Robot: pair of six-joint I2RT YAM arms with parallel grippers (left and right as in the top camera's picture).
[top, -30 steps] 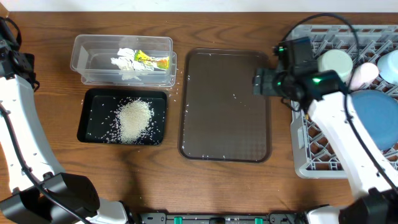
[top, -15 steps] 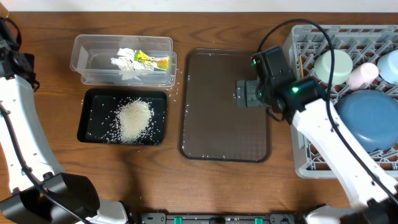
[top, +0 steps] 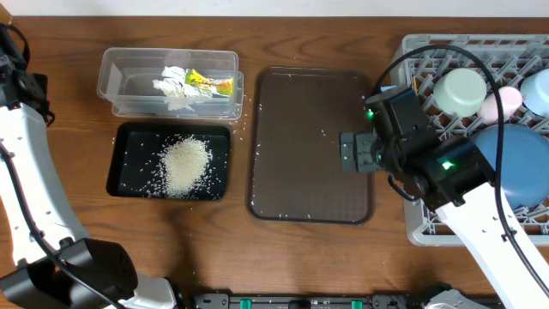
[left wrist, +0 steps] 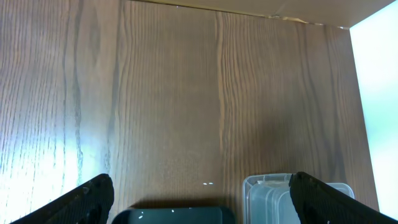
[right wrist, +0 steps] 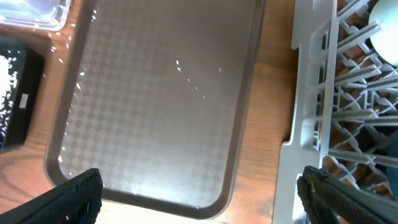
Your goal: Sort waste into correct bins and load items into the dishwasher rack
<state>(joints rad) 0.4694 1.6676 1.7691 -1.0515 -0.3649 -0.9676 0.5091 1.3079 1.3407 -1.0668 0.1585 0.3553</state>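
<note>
The clear tub (top: 116, 81) holds crumpled tissue pieces (top: 170, 86) and a yellow-orange wrapper (top: 212, 84). In front of it, the black tray (top: 124, 167) carries a pile of rice (top: 184, 166). At the right, the grey rack (top: 413, 219) holds the dark-blue dish (top: 525, 167), mint-green bowl (top: 461, 90), pink cup (top: 502, 103) and light-blue bowl (top: 539, 90). My right gripper (top: 347, 153) hangs open and empty over the brown tray's right edge, its jaws (right wrist: 199, 205) spanning tray corner and rack wall (right wrist: 305, 137). My left gripper (left wrist: 199, 211) is open and empty at the far left.
The brown serving tray (top: 283, 180) lies between the bins and the rack, with a few stray rice grains (right wrist: 178, 64) on it. More grains lie on the table beside the tub (top: 244, 120). The left wrist view shows the black tray's end (left wrist: 174, 216) and the tub's corner (left wrist: 267, 196).
My right arm has moved from the rack's left side forward to the brown tray's right edge, its jaws widening slightly. The left arm has stayed still.
</note>
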